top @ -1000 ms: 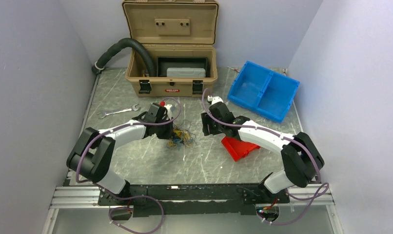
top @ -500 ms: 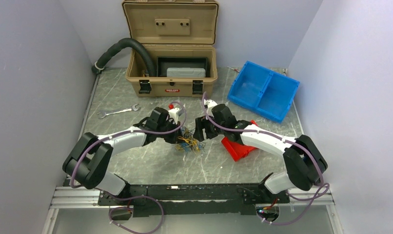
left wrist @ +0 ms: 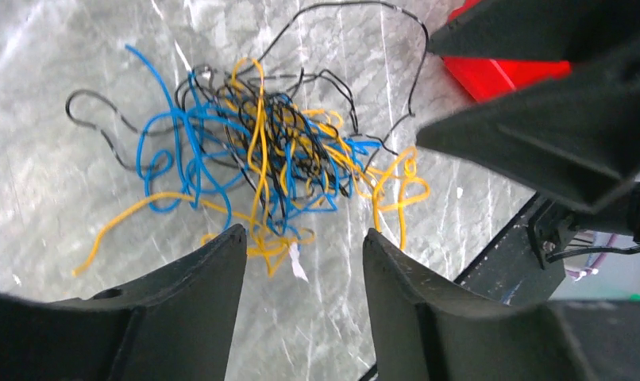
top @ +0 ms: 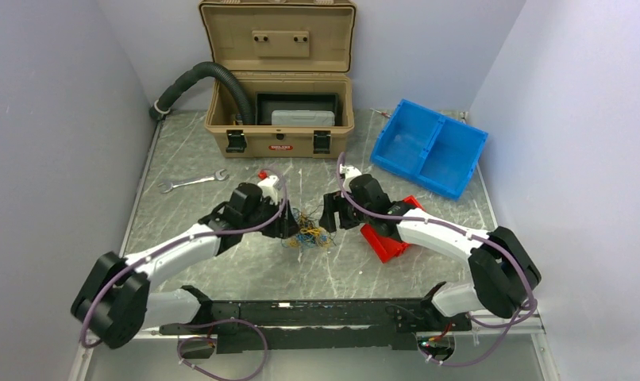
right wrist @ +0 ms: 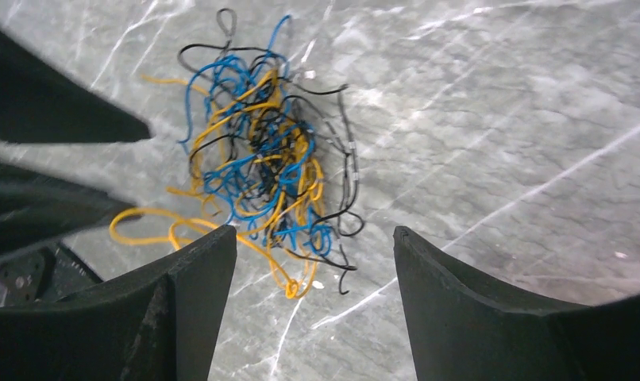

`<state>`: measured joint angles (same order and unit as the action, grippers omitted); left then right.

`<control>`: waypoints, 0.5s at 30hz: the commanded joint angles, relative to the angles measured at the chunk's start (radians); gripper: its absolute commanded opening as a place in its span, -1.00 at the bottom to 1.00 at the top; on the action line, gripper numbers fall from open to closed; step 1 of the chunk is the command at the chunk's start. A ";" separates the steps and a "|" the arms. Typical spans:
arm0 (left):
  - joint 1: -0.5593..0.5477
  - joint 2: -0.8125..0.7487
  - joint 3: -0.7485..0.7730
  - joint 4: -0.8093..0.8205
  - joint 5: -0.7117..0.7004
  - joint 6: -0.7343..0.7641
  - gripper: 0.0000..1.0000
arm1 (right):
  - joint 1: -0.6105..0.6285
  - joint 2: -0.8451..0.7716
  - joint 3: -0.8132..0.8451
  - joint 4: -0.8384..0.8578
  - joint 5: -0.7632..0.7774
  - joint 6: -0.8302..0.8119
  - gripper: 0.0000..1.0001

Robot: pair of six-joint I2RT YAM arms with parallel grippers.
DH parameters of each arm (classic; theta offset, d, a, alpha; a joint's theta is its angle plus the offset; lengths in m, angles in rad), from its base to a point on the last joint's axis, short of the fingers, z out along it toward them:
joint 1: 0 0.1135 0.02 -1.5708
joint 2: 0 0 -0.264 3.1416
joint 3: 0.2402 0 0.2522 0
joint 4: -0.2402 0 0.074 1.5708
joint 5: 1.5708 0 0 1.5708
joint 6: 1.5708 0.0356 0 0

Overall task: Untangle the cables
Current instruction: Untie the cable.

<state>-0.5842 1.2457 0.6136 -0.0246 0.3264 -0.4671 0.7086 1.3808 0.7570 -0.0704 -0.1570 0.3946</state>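
The cables (top: 307, 234) are a loose tangle of thin blue, yellow-orange and black wires lying on the marble table between the two arms. In the left wrist view the cables (left wrist: 261, 151) lie just beyond my left gripper (left wrist: 305, 234), which is open with nothing between its fingers. In the right wrist view the cables (right wrist: 261, 167) lie ahead of my right gripper (right wrist: 315, 232), open wide and empty. From above, the left gripper (top: 289, 226) and the right gripper (top: 330, 216) face each other across the tangle.
A red bin (top: 388, 238) lies under the right forearm. An open tan toolbox (top: 281, 111) with a black hose (top: 202, 79) stands at the back, a blue divided bin (top: 428, 147) at the back right. A wrench (top: 191, 182) lies at the left.
My left gripper has opened after being shut. The tangle has shifted right and toward the near edge. The right gripper moved closer to it and opened wider.
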 commanded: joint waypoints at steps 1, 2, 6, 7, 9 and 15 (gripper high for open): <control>-0.038 -0.152 -0.069 -0.011 -0.119 -0.142 0.23 | -0.010 0.013 0.029 -0.036 0.137 0.058 0.49; -0.038 -0.184 -0.080 -0.029 -0.134 -0.163 0.24 | -0.011 0.030 0.034 -0.037 0.136 0.063 0.48; -0.040 -0.274 -0.120 -0.079 -0.160 -0.250 0.24 | -0.008 0.101 0.048 -0.022 0.080 0.071 0.44; -0.041 -0.282 -0.130 -0.081 -0.158 -0.270 0.22 | -0.003 0.115 0.049 -0.012 0.063 0.076 0.43; -0.042 -0.287 -0.152 -0.069 -0.153 -0.300 0.20 | 0.019 0.136 0.048 0.021 0.027 0.085 0.42; -0.033 -0.198 -0.199 0.031 -0.086 -0.357 0.19 | 0.122 0.187 0.051 0.126 -0.022 0.152 0.41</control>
<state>-0.6224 0.9924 0.4370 -0.0750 0.1989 -0.7498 0.7723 1.5452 0.7696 -0.0528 -0.1345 0.4881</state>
